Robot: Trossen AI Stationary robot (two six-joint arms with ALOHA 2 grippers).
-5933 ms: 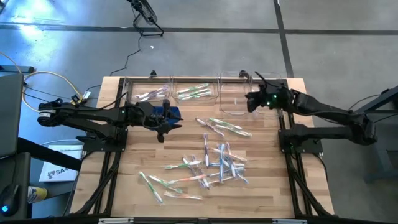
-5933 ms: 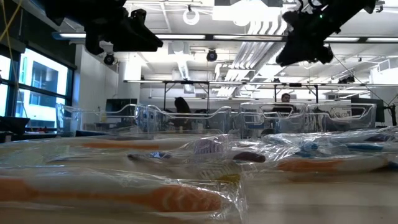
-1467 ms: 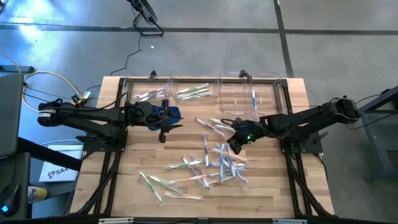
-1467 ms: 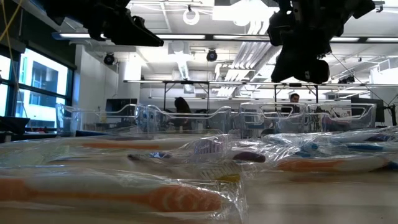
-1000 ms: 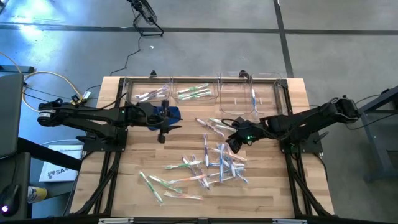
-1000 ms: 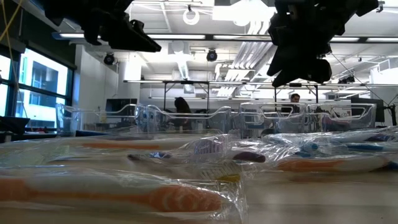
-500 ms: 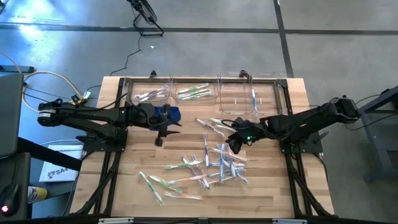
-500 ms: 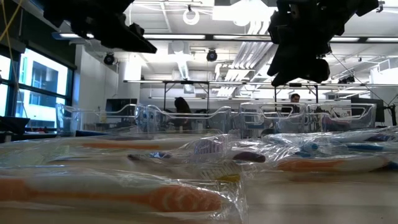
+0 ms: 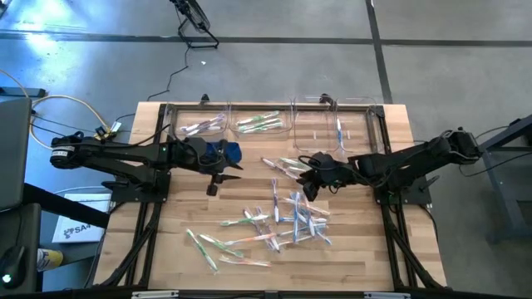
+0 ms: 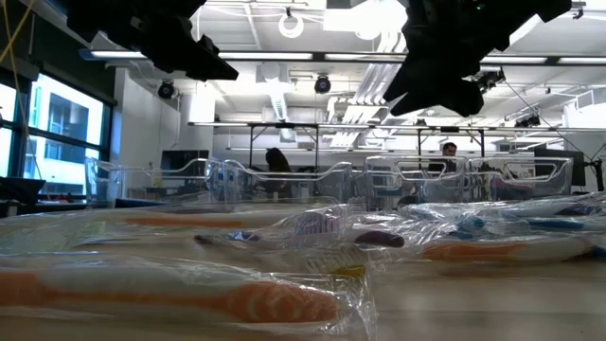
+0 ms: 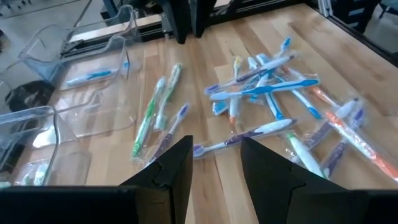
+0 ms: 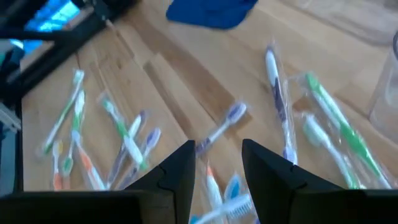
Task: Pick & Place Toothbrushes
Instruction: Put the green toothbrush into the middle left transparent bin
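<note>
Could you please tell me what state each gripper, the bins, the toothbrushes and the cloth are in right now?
Left gripper: open, empty, above the table's left side.
Right gripper: open, empty, over the loose toothbrushes.
Loose toothbrushes: wrapped, scattered flat on the table.
Left bin: holds a few toothbrushes.
Middle bin: holds green toothbrushes.
Right bin: holds one blue toothbrush.
Blue cloth: crumpled, lying by the left gripper.

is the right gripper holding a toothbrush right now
No, the right gripper is open and empty, above the toothbrushes on the table.
</note>
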